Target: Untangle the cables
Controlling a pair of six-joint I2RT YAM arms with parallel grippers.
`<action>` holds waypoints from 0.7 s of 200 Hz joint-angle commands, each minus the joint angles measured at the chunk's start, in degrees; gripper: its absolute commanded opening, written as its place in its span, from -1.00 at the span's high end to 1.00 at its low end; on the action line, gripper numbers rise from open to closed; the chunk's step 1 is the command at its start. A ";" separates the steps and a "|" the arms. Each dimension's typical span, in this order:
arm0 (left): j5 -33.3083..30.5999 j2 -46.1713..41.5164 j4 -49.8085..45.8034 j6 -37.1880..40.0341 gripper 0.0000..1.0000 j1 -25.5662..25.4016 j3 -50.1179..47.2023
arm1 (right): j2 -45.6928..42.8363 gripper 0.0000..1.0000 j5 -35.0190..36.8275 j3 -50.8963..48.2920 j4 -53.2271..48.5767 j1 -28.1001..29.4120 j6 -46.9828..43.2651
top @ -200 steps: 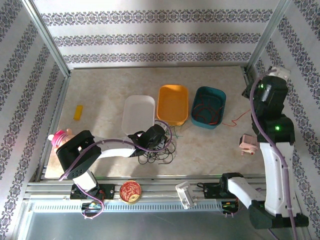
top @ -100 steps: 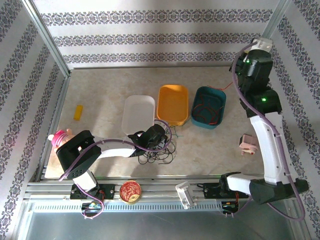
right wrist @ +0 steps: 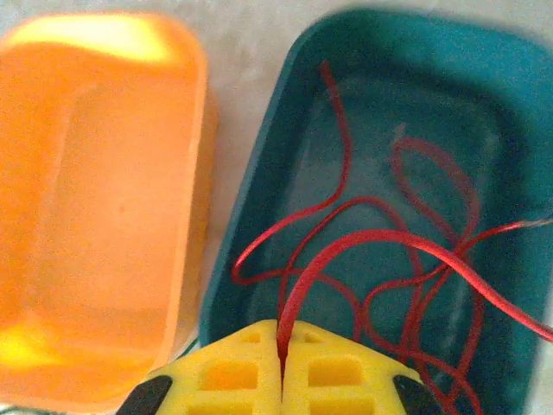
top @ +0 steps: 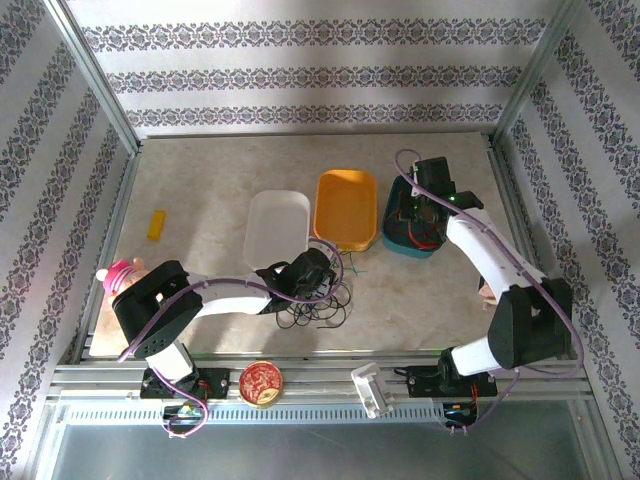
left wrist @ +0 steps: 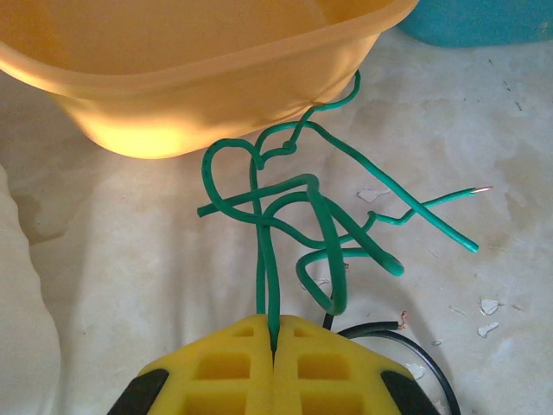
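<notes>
**Red held over teal tray, green pinched beside orange tray**

The right gripper (right wrist: 282, 346) is closed tight on a red cable (right wrist: 346, 251), held over the teal tray (right wrist: 263, 186) at upper right of the top view. More red loops are seen lying inside that tray. The left gripper (left wrist: 274, 341) is clamped on a green cable (left wrist: 320, 225), which is kinked into loops on the table (left wrist: 449, 130) just beside the orange tray (left wrist: 199, 78), centre frame. A black tangle (top: 315, 315) is spread on the table, lower centre, under the left gripper.

Step judged: strands are being sorted by colour, and the red is nearly deposited. Next, the red is probably to be released into the teal tray. The green must be drawn clear of the black before being lifted over the orange rim.
</notes>
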 commanded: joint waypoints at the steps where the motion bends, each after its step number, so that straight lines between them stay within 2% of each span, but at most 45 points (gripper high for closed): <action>1: 0.05 -0.34 0.95 -0.31 1.00 0.54 1.30 | 1.77 1.00 -7.27 -0.85 0.88 -0.52 3.07; 51: -0.33 -0.78 0.34 -0.36 1.00 0.46 1.43 | 12.50 1.00 -14.86 6.40 0.49 -0.38 2.27; 75: -0.38 -0.69 0.07 -0.21 1.00 0.46 1.65 | 12.98 1.00 -8.72 9.87 -1.14 1.38 1.45; 111: -0.12 -0.43 0.13 -0.01 1.00 0.46 2.21 | 4.22 1.00 2.95 11.61 -0.73 2.09 -0.68; 127: -0.18 -0.35 0.33 0.16 1.00 0.46 2.27 | 0.62 1.00 4.88 12.15 0.31 2.16 -3.26; 140: -0.15 -0.12 0.16 0.30 1.00 0.46 2.48 | -1.31 1.00 3.76 12.79 1.51 2.24 -5.60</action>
